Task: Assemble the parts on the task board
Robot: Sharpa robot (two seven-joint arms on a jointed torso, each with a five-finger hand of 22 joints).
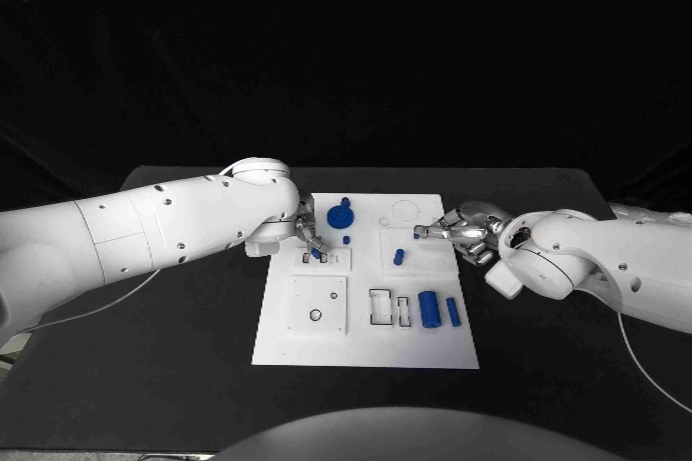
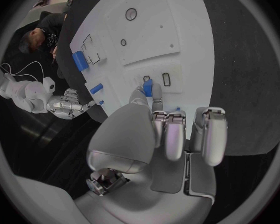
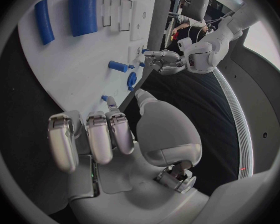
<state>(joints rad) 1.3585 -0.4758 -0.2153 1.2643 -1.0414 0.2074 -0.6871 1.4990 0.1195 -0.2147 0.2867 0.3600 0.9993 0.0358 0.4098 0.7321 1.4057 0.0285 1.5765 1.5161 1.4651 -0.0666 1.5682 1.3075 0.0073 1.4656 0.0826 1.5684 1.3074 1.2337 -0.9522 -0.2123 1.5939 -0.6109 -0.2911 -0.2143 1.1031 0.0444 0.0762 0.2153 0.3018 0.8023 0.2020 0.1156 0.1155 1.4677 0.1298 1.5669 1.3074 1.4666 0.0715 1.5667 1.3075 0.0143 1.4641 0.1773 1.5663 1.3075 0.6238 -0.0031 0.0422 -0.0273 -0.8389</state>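
Observation:
The white task board [image 1: 368, 343] lies mid-table. My left hand [image 1: 307, 233] hovers over its far left part and pinches a small blue piece [image 2: 147, 87] between thumb and a finger, just above two small slots [image 2: 165, 78]. My right hand [image 1: 462, 231] reaches in from the board's far right edge. One fingertip [image 3: 110, 104] meets a tiny blue piece [image 3: 104, 98] on the board; whether it is held I cannot tell. A round blue part [image 1: 339, 216], a short blue peg [image 1: 398, 256], a thick blue cylinder [image 1: 428, 308] and a slim blue bar [image 1: 453, 312] sit on the board.
Rectangular cut-outs [image 1: 381, 308] lie beside the cylinder, and a square plate with a round hole [image 1: 319, 305] sits near the board's front left. Black table [image 1: 173, 331] surrounds the board on all sides. A thin cable [image 1: 101, 306] runs under my left arm.

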